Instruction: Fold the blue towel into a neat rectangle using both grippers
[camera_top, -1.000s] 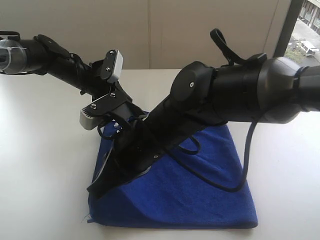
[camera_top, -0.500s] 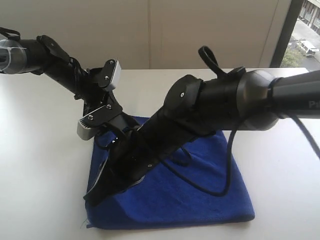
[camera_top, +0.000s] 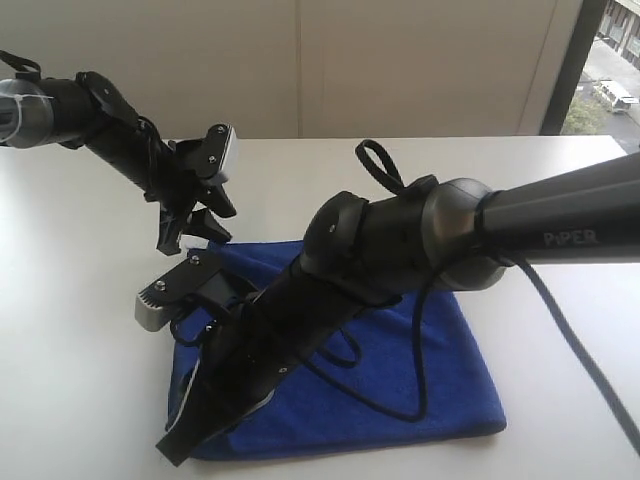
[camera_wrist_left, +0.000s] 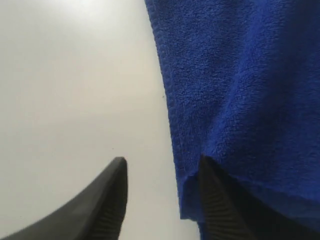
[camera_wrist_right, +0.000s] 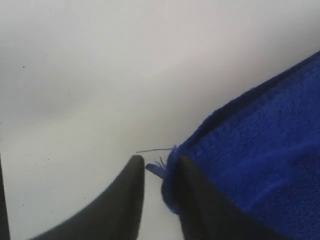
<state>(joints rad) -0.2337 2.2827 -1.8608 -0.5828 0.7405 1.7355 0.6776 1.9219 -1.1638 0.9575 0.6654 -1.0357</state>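
The blue towel (camera_top: 440, 380) now lies flat and folded near the front edge of the tabletop (camera_top: 90, 330), its left side no longer raised in a ridge. The left gripper (camera_wrist_left: 160, 167) has let go and drawn back, jaws wide, one finger over bare tabletop, the other over the towel's corner. The right gripper (camera_wrist_right: 159, 167) has slid to the near left corner, jaws part open, loose threads between them, nothing clamped.

In ext. view the left part of the blue towel (camera_top: 455, 360) is covered by the right arm (camera_top: 380, 250); it and the left arm (camera_top: 110, 135) are cut at frame edges. In wrist views towel and fingers (camera_wrist_left: 112, 200) are cropped; right wrist view is blurred, so corner-to-finger contact cannot be told.
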